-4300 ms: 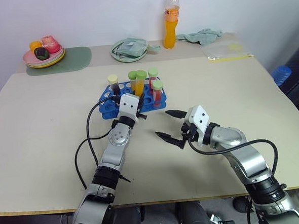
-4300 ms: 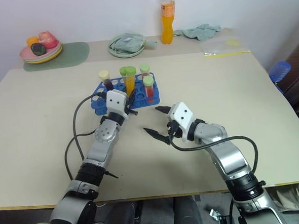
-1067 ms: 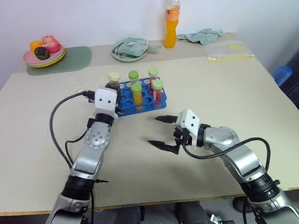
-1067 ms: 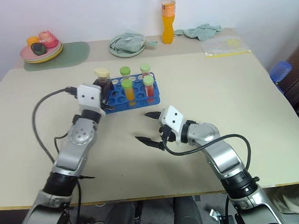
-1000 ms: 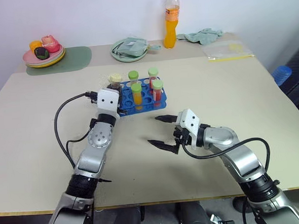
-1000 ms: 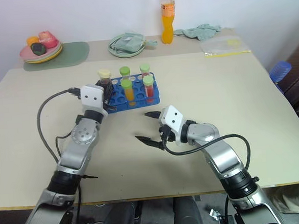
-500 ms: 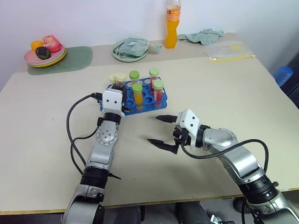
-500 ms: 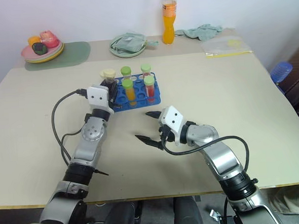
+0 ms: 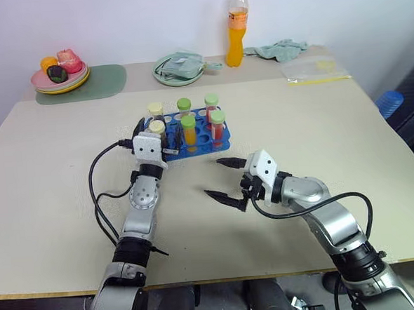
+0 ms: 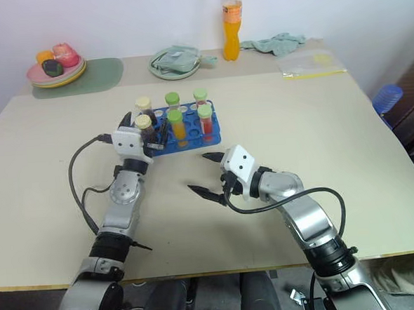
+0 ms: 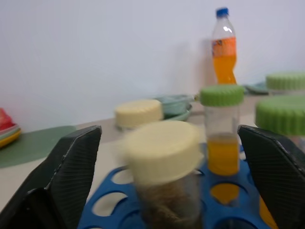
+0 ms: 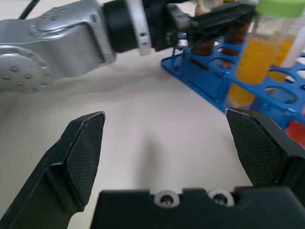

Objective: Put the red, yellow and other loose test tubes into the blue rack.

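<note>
The blue rack [image 9: 200, 143] stands mid-table with several capped tubes upright in it. Green-capped tubes hold yellow liquid [image 9: 189, 130] and red liquid [image 9: 218, 126]. Two cream-capped tubes stand at the rack's left end. The nearer one [image 9: 157, 128] holds brown matter. My left gripper [image 9: 156, 133] is open around that tube [image 11: 162, 157], and its fingers [image 11: 71, 162] stand well clear on either side. My right gripper [image 9: 214, 177] hovers open over bare table in front of the rack, with nothing between its fingers [image 12: 81, 152].
Along the far edge stand an orange drink bottle [image 9: 237, 28], a green dish with a cloth [image 9: 179, 67], a fruit plate [image 9: 59, 74] on a green mat, a teal cloth [image 9: 278, 50] and a plastic bag [image 9: 311, 69]. The near table is bare.
My left gripper has opened and let go of the cream-capped brown tube, which now stands in the rack's left end. The right arm has shifted slightly to the left.
</note>
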Available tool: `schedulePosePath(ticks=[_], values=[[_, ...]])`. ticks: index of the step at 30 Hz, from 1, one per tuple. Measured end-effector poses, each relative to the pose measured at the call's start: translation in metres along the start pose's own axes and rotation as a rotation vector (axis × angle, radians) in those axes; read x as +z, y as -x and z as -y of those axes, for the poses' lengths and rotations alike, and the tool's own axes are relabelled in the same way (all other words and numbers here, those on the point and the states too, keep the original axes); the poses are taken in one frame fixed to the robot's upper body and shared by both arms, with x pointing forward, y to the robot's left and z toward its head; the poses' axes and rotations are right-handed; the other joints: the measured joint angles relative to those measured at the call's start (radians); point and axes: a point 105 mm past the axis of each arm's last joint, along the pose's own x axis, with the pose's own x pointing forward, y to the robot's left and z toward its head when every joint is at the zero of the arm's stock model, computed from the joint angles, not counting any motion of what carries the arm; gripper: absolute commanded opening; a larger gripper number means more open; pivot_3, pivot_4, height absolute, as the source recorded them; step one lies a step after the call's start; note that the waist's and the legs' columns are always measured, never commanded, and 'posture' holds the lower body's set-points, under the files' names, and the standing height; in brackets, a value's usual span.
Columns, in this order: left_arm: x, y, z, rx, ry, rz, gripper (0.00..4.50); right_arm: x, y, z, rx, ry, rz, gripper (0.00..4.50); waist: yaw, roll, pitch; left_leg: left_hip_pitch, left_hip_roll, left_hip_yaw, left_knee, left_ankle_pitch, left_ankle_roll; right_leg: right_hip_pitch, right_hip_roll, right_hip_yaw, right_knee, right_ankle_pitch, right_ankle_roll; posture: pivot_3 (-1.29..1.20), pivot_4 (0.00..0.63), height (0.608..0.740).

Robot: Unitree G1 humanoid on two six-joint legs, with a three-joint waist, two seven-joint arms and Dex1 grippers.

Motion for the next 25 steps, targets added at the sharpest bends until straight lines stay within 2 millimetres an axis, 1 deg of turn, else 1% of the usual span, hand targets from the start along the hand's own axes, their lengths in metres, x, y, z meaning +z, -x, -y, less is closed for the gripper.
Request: schedulePosePath(ticks=[2, 3, 5, 7, 9, 12, 13, 15, 17, 19, 21, 25], values=[[0.012, 0.008, -0.010, 0.000, 0.013, 0.020, 4.44, 0.009, 0.004, 0.005, -0.008, -0.008, 0.025, 4.50, -0.003, 0.000, 0.000, 0.000, 0.000, 0.000, -0.001, 0.000, 0.000, 0.000, 0.000, 0.000, 0.000, 0.000, 0.000, 0.00, 0.150, 0.740], [0.019, 0.014, -0.016, -0.014, 0.009, 0.024, 4.44, 0.015, 0.010, 0.008, -0.011, -0.009, 0.035, 4.50, -0.003, 0.000, 0.000, 0.000, 0.000, 0.000, -0.001, 0.000, 0.000, 0.000, 0.000, 0.000, 0.000, 0.000, 0.000, 0.00, 0.150, 0.740], [0.030, 0.026, -0.034, -0.035, -0.008, 0.001, 4.44, 0.025, 0.024, 0.017, -0.031, 0.006, 0.037, 4.50, 0.000, 0.000, 0.000, 0.000, 0.000, -0.001, -0.001, 0.000, 0.001, 0.000, 0.000, 0.000, 0.000, 0.000, 0.000, 0.00, 0.150, 0.740], [0.034, 0.038, -0.050, -0.070, -0.041, -0.056, 4.44, 0.029, 0.040, 0.027, -0.060, 0.018, 0.015, 4.50, 0.001, 0.000, 0.000, 0.000, 0.000, 0.000, -0.001, -0.001, 0.002, 0.001, 0.000, 0.000, -0.001, 0.000, 0.000, 0.00, 0.150, 0.740], [0.033, 0.055, -0.064, -0.146, -0.081, -0.166, 4.44, 0.025, 0.062, 0.039, -0.112, 0.005, -0.034, 4.50, 0.003, 0.000, 0.000, 0.000, 0.000, 0.000, -0.001, -0.002, 0.003, 0.001, 0.000, 0.000, -0.001, 0.000, 0.000, 0.00, 0.150, 0.740], [0.019, 0.085, -0.084, -0.225, -0.106, -0.356, 4.44, 0.012, 0.098, 0.063, -0.230, -0.027, -0.117, 4.50, 0.006, 0.001, 0.000, 0.001, 0.000, 0.001, -0.001, -0.002, 0.004, 0.002, 0.000, 0.000, -0.002, 0.000, 0.000, 0.00, 0.150, 0.740], [0.014, 0.093, -0.088, -0.241, -0.101, -0.406, 4.44, 0.007, 0.110, 0.069, -0.266, -0.037, -0.144, 4.50, 0.007, 0.001, 0.000, 0.001, 0.000, 0.001, -0.001, -0.002, 0.004, 0.002, 0.000, 0.000, -0.002, 0.000, 0.000, 0.00, 0.150, 0.740], [0.009, 0.103, -0.091, -0.274, -0.100, -0.459, 4.44, -0.001, 0.126, 0.077, -0.312, -0.051, -0.178, 4.50, 0.006, 0.001, 0.000, 0.001, 0.001, 0.002, -0.001, -0.002, 0.004, 0.003, 0.000, 0.000, -0.002, 0.000, 0.000, 0.00, 0.150, 0.740], [0.008, 0.106, -0.093, -0.300, -0.112, -0.478, 4.44, -0.009, 0.137, 0.082, -0.342, -0.068, -0.201, 4.50, 0.005, 0.001, 0.000, 0.002, 0.001, 0.003, -0.002, -0.002, 0.004, 0.003, 0.000, 0.000, -0.002, 0.000, 0.000, 0.00, 0.150, 0.740], [0.006, 0.106, -0.098, -0.290, -0.118, -0.487, 4.44, -0.018, 0.146, 0.084, -0.359, -0.068, -0.229, 4.50, 0.005, 0.001, 0.000, 0.002, 0.001, 0.003, -0.002, -0.002, 0.004, 0.003, 0.000, 0.000, -0.002, 0.000, 0.000, 0.00, 0.150, 0.740], [0.004, 0.104, -0.100, -0.282, -0.120, -0.490, 4.44, -0.023, 0.149, 0.083, -0.368, -0.061, -0.244, 4.50, 0.004, 0.001, 0.000, 0.002, 0.001, 0.003, -0.002, -0.002, 0.004, 0.003, 0.000, 0.000, -0.002, 0.000, 0.000, 0.00, 0.150, 0.740], [0.004, 0.099, -0.100, -0.251, -0.126, -0.472, 4.44, -0.027, 0.150, 0.081, -0.371, -0.048, -0.246, 4.50, 0.003, 0.001, 0.000, 0.002, 0.001, 0.002, -0.002, -0.002, 0.004, 0.003, 0.000, 0.001, -0.002, 0.000, 0.000, 0.00, 0.150, 0.740]])
